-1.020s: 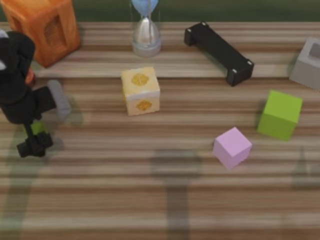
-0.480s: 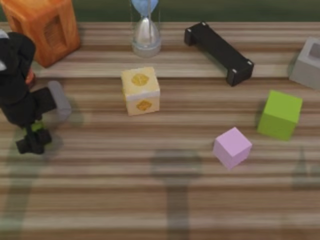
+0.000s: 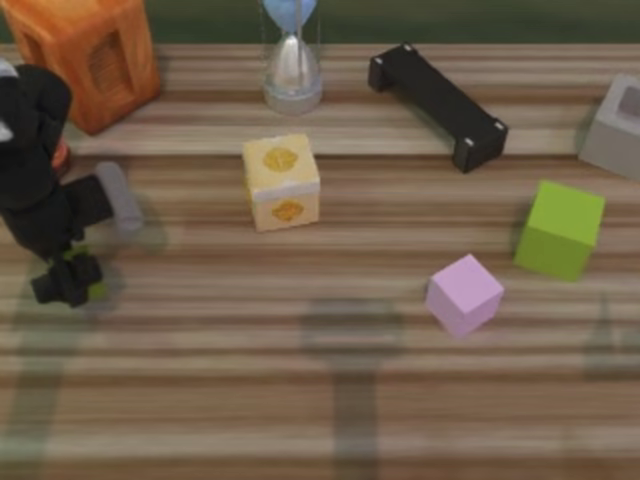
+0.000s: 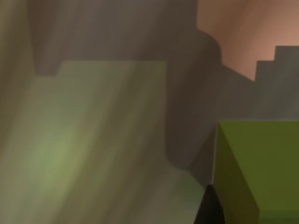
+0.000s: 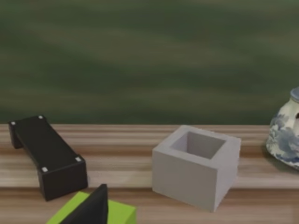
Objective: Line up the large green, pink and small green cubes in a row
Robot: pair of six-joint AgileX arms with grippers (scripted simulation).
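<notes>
Left gripper [image 3: 68,280] is low over the worktop [image 3: 300,400] at its left side, below the orange block [image 3: 85,55]. Its black fingers are clamped around the small green cube [image 3: 72,262], of which only slivers of green show between and beside them from above. In the left wrist view the cube [image 4: 257,172] fills the near corner with a dark finger [image 4: 208,210] against one face; whether the cube rests on the worktop or is raised off it cannot be told from these views.

The large green cube [image 3: 560,228] sits at the right side of the worktop, untouched. The pink cube [image 3: 464,294] lies near it, toward the centre and closer to the front edge, apart from it and turned at an angle.

Right gripper: only one dark finger [image 5: 91,207] shows in the right wrist view, above the large green cube [image 5: 117,212]; its state cannot be told. It is not seen in the top view.

Also present: cream cube with orange emblems [image 3: 281,182], hourglass [image 3: 292,60], black bar [image 3: 436,94], grey open box [image 3: 615,128].
</notes>
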